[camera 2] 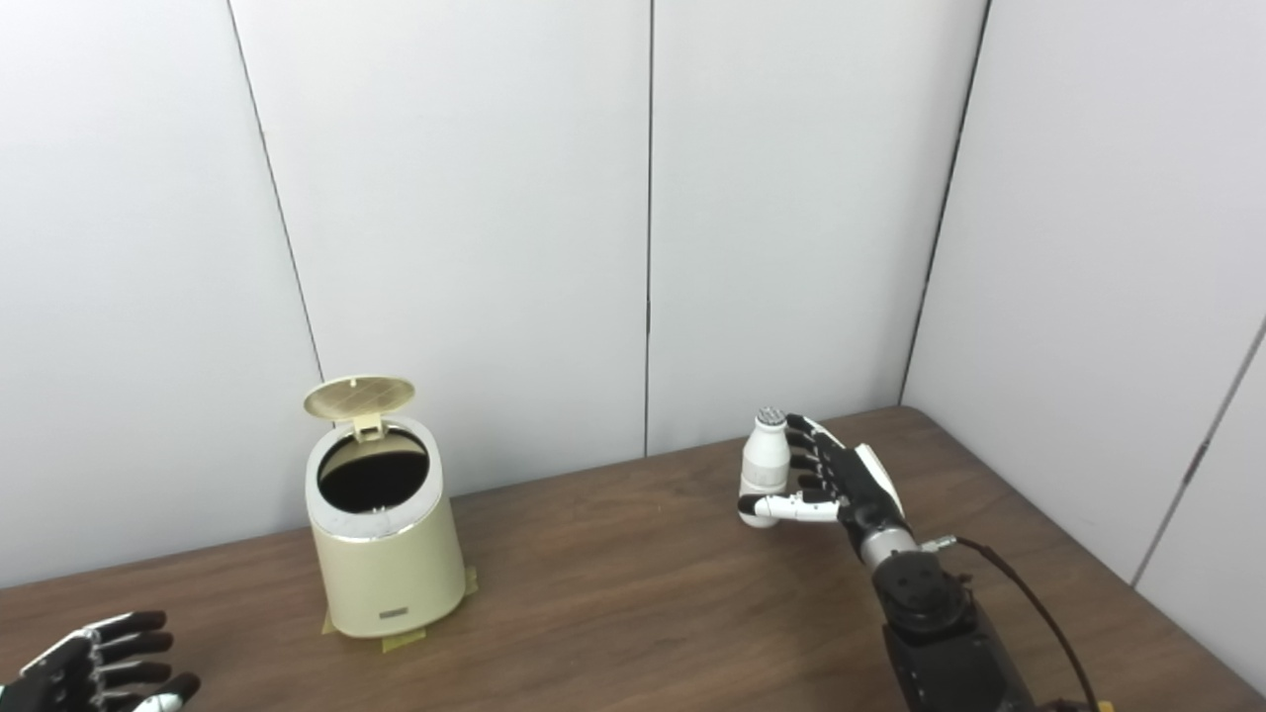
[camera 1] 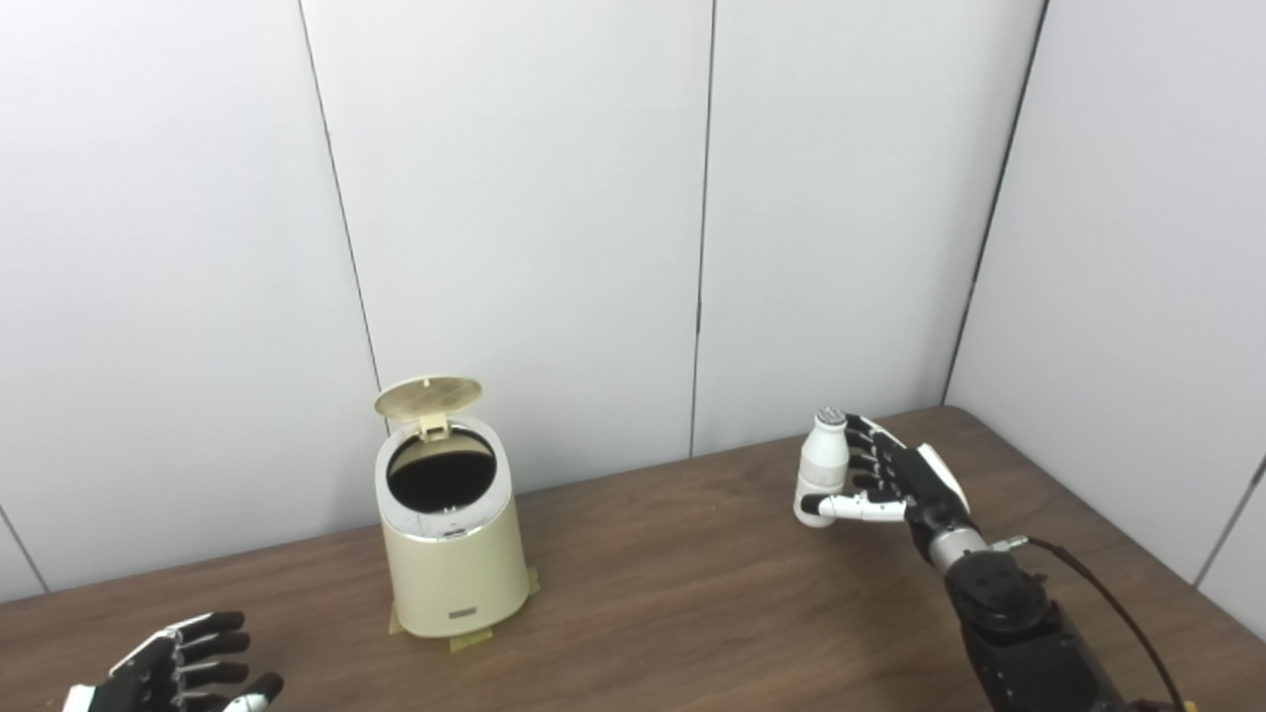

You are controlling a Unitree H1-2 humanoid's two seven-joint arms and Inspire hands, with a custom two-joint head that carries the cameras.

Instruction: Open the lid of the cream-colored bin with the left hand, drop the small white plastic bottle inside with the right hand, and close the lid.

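The cream-coloured round plastic bin [camera 1: 453, 549] stands with its hinged lid [camera 1: 427, 395] up. The right hand [camera 1: 895, 482] has its fingers still open around the small white plastic bottle [camera 1: 822, 465], upright and well right of the bin. The left hand [camera 1: 178, 669] rests low, fingers apart. Advice: carry the bottle squarely above the dark opening before releasing.

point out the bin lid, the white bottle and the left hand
bin lid [camera 1: 427, 396], left eye view, middle of its ribbed underside
white bottle [camera 1: 823, 457], left eye view, upper body
left hand [camera 1: 183, 665], left eye view, back of the hand
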